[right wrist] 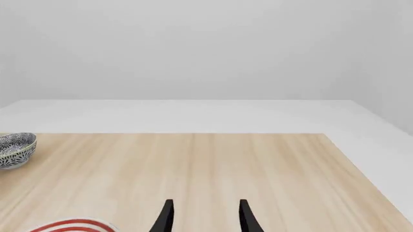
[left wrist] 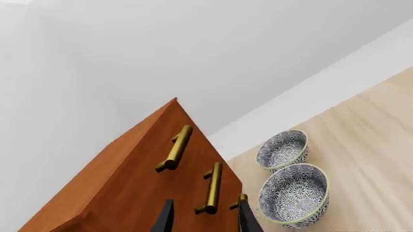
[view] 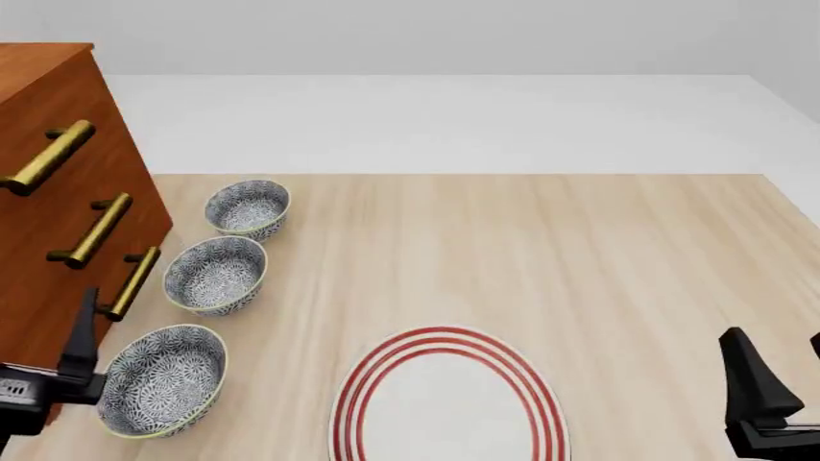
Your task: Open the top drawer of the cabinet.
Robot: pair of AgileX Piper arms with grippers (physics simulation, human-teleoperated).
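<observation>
The left gripper (left wrist: 203, 217) is seen with jaws spread and empty, just before the tall reddish-brown wooden cabinet (view: 52, 192) at the light wooden surface's (view: 539, 250) left edge. The closed top drawer (view: 58, 115) sits uppermost, its brass bar handle (view: 49, 157) untouched. The right gripper (right wrist: 203, 217), jaws likewise spread, is held near the front right corner. Three blue-patterned ceramic bowls (view: 215, 275) are lined beside the cabinet.

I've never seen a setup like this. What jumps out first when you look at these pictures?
The tall reddish-brown cabinet at the table's left edge stands out most, with three brass bar handles down its front, all drawers looking shut. Beside it runs a line of three blue-patterned bowls, and near the front of the wooden table lies a white plate with red rings. The left gripper hovers open near the cabinet's front.
</observation>
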